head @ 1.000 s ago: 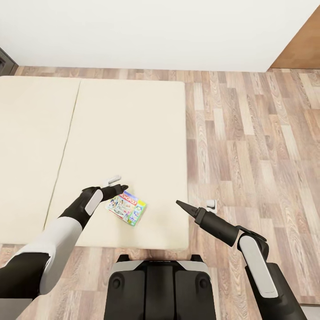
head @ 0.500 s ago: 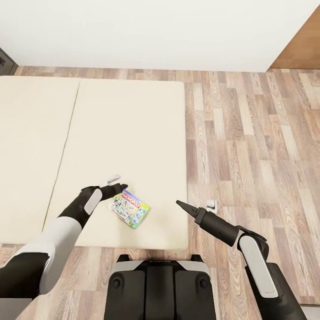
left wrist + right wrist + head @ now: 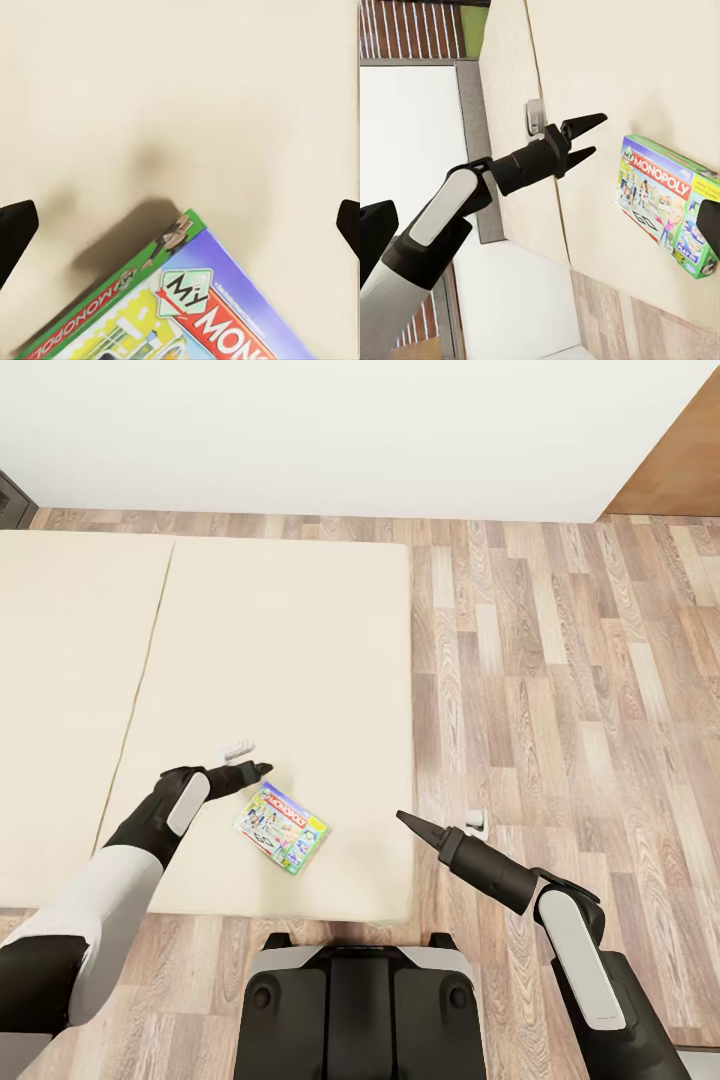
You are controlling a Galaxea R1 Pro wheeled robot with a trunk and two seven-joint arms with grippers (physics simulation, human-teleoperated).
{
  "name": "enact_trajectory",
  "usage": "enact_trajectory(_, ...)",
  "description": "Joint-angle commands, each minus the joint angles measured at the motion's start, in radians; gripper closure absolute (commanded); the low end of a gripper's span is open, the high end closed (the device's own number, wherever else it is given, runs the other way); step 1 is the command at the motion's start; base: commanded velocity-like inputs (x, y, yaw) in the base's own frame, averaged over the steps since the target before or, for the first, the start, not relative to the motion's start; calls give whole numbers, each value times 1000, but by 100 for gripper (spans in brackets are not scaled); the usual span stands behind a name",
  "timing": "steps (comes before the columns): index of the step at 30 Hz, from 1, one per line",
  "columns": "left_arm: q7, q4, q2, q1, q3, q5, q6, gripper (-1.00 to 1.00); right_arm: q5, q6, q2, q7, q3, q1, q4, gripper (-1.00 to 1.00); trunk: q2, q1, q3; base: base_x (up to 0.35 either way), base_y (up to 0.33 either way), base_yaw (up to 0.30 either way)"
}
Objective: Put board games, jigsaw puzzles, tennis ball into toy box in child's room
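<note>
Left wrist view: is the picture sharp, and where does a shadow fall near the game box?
Left wrist view: the Monopoly box lettering is readable, slightly soft; a blurred grey shadow lies on the bed beside the box's corner. Head view: light is even, without glare, and the left gripper casts only a faint shadow.

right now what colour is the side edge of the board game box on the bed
Green, seen best in the right wrist view on the board game box.

A cream bed [image 3: 300, 640] carries one Monopoly box [image 3: 283, 828].
</note>
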Motion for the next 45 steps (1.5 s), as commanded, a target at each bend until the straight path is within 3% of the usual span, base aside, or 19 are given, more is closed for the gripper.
enact_trajectory(1,-1,-25,5,9,-2,1,15,-100,-2,5,0,1,0,0,0,-100,-1,1,-1,0,-8,0)
enact_trajectory(9,0,-140,17,53,-1,3,97,-100,-1,5,1,1,0,-1,0,-100,-1,1,-1,0,-3,0)
enact_trajectory(19,6,-159,15,59,12,-1,240,-100,0,5,1,1,0,-1,1,-100,-1,1,-1,0,0,0)
enact_trajectory(32,35,-120,22,74,16,-5,269,-100,0,5,0,2,0,-1,1,-100,-1,1,-1,0,0,0)
enact_trajectory(45,78,-116,76,81,47,-7,301,-100,0,6,0,2,0,0,1,-100,-1,1,-1,0,0,0)
